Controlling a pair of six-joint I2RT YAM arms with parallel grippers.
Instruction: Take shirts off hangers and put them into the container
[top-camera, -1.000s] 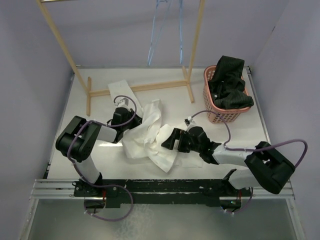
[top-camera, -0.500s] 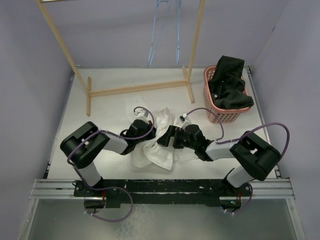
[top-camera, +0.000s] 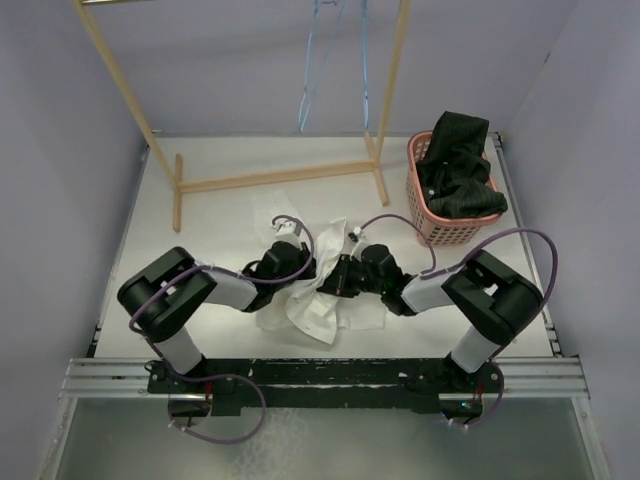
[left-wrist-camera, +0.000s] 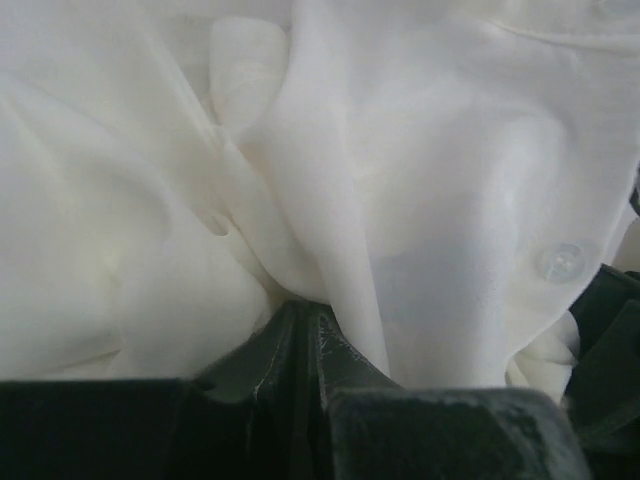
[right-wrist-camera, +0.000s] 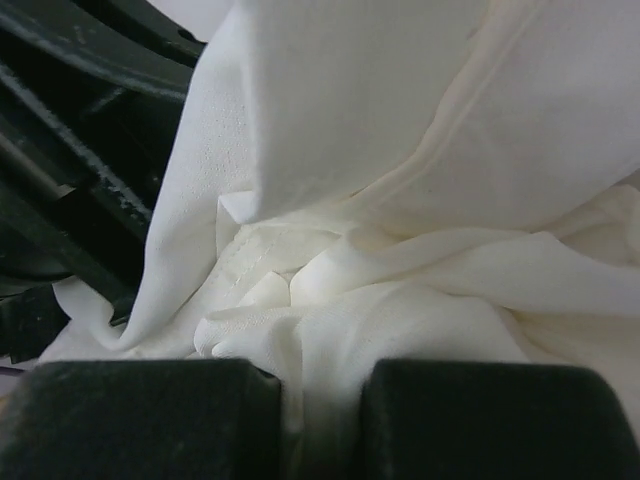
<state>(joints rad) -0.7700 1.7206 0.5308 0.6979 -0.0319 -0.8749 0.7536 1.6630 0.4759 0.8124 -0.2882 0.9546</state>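
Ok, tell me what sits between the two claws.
Only bunched white shirt: the top view shows the left claw and right claw pinching it from either side.

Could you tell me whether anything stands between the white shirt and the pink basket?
Yes: the right claw and the wooden rack's foot lie between the white shirt and the basket; the right arm's cable loops there too.
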